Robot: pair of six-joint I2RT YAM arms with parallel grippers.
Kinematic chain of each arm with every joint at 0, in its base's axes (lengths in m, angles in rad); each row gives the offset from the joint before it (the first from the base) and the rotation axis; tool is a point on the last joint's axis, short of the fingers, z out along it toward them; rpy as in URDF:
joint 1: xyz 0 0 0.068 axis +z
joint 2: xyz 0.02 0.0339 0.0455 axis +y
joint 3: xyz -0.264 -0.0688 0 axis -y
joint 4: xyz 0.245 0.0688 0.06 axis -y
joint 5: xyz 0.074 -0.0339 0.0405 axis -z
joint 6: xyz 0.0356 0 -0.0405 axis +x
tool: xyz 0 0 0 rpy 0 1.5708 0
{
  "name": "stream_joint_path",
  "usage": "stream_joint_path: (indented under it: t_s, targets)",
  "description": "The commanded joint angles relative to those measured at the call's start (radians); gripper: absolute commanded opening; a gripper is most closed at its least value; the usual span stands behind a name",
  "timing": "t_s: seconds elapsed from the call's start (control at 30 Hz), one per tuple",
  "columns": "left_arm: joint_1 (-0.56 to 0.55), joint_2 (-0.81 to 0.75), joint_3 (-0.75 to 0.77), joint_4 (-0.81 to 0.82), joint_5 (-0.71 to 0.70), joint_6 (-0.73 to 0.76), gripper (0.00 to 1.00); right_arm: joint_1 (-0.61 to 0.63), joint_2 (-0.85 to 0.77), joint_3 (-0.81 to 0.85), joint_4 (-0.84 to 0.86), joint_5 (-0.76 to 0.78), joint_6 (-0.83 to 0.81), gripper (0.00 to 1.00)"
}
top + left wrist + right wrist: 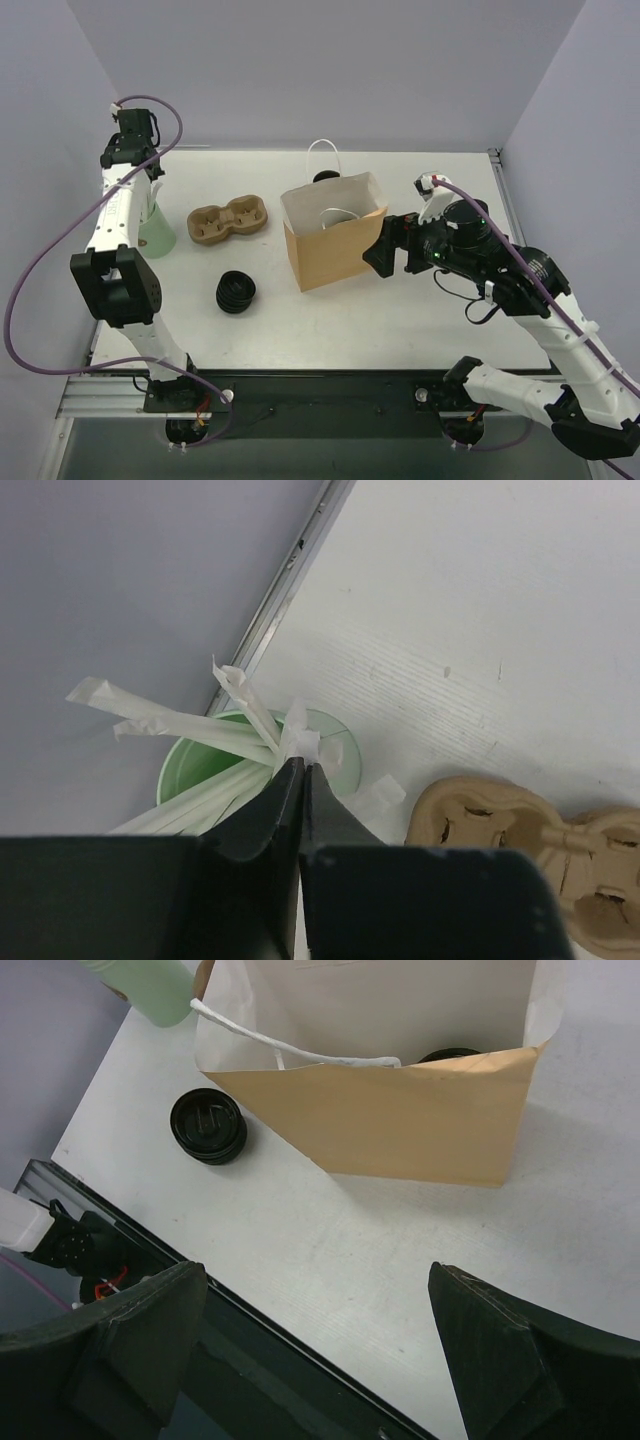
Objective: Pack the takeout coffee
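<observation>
Pinches the paper-wrapped straw (297,735) right at its upper end with the left tool (303,765), jaws drawn together on the wrapper, directly above the mint-green cup (185,770); probably done so as to lift one straw straight up without dragging the other straws (170,720) along. Holds the right tool (318,1275) wide apart, gripping nothing, high and just beside the right side of the brown paper bag (400,1120), seemingly to steady it or to be ready for a hand-over. Stands the bag upright, mouth open, in the middle of the surface (400,320), handy for dropping things in from above. Shows the takeout coffee (448,1056) only as a black rounded edge peeking over the bag's brown wall; cannot tell whether inside or just behind the far side. Sets the cardboard carrier (228,220) and the ribbed black stack (237,291) apart to the left of the bag, touched by neither tool. No brand, label or writing legible anywhere: plain bag, plain wrappers, plain cups.
</observation>
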Motion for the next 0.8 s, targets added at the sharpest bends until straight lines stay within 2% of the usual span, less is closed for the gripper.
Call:
stream_joint_path:
  t_s: [0.0, 0.13, 0.4, 0.53, 0.77]
  targets:
    - [0.008, -0.040, 0.081, 0.000, -0.059, 0.009, 0.06, -0.004, 0.014, 0.046, 0.009, 0.013, -0.032, 1.00]
    - [0.007, -0.064, 0.101, -0.027, -0.084, 0.007, 0.00, -0.002, 0.025, 0.058, 0.009, 0.008, -0.046, 1.00]
    - [-0.021, -0.166, 0.143, -0.078, -0.103, -0.031, 0.00, -0.004, -0.003, 0.054, 0.009, -0.004, -0.046, 1.00]
    - [-0.056, -0.192, 0.258, -0.150, -0.104, -0.051, 0.00, -0.004, -0.023, 0.040, 0.009, -0.020, -0.035, 1.00]
    - [-0.139, -0.265, 0.437, -0.263, -0.023, -0.131, 0.00, -0.005, -0.057, 0.067, -0.014, -0.047, -0.035, 1.00]
